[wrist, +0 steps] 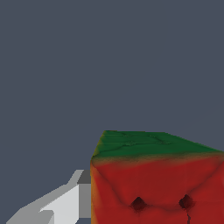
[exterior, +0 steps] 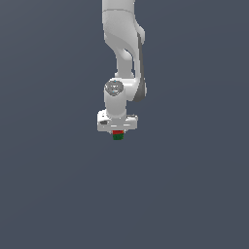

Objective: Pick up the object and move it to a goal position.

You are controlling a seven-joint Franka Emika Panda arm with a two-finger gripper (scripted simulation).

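The object is a tiny block, red on one half and dark green on the other. In the exterior view it (exterior: pixel 117 134) sits just under the white gripper (exterior: pixel 117 131), between its fingertips. In the wrist view the block (wrist: pixel 157 179) fills the near part of the picture, red face toward the camera, green face beyond it. One white and grey finger (wrist: pixel 65 203) presses against the block's side; the other finger is out of the picture. The gripper is shut on the block.
The white arm (exterior: pixel 124 53) comes down from the top of the exterior view. Around it there is only a flat dark blue-grey ground (exterior: pixel 194 194). No goal marker shows in either view.
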